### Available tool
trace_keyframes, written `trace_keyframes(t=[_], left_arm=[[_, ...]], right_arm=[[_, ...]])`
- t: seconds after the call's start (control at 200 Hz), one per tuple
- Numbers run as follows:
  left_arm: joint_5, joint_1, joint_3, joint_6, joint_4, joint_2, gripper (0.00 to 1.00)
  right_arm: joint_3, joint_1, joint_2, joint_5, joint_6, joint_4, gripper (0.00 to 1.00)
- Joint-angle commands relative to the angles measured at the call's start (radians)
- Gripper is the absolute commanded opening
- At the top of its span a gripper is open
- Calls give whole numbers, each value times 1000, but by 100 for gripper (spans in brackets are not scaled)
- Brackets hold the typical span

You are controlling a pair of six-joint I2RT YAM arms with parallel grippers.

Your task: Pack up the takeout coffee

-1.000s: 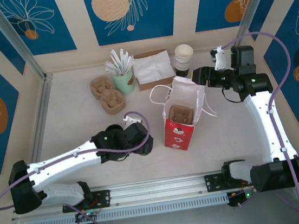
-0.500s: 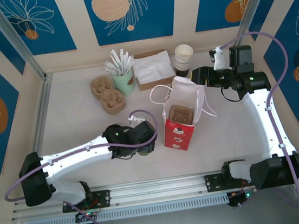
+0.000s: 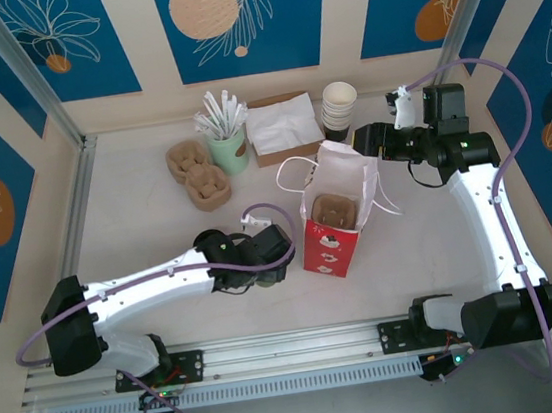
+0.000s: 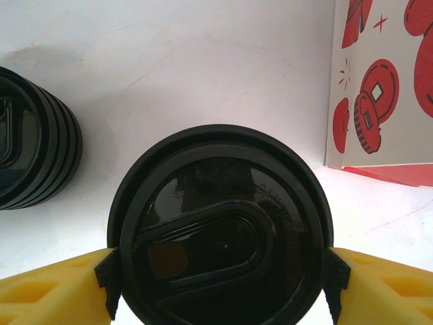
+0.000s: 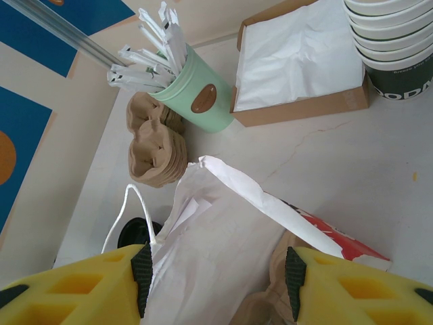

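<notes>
The takeout coffee [image 4: 220, 230] stands on the table, seen from above as a round black lid. My left gripper [image 4: 220, 277] is shut on it, a black pad [image 4: 109, 281] pressing each side of the lid rim. In the top view the left gripper [image 3: 263, 266] covers the cup, just left of the red bag [image 3: 326, 246]. The bag [image 4: 385, 81] stands upright and open with a brown cup carrier [image 3: 335, 209] inside. My right gripper [image 3: 369, 141] hangs open behind the bag's white back flap [image 5: 223, 244], holding nothing.
A stack of black lids [image 4: 30, 156] lies left of the cup. At the back stand white paper cups [image 3: 339, 108], a napkin box [image 3: 281, 125], a mint cup of stirrers [image 3: 228, 142] and brown carriers [image 3: 197, 176].
My left arm has swung right toward the bag and its jaws have narrowed onto the cup. The right arm has barely moved.
</notes>
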Motion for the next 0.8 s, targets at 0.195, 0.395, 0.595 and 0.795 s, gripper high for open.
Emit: trace_keyframes(t=[0.195, 0.395, 0.595, 0.795], left_arm=[[-38, -9, 48, -28, -57, 32, 77], [-17, 5, 58, -18, -59, 37, 77], [2, 10, 60, -13, -53, 43, 78], [29, 16, 49, -18, -45, 65, 78]], right_arm=[[0, 4, 7, -27, -18, -17, 57], [2, 4, 2, -33, -6, -17, 57], [1, 4, 1, -32, -4, -25, 57], [2, 3, -1, -31, -6, -32, 57]])
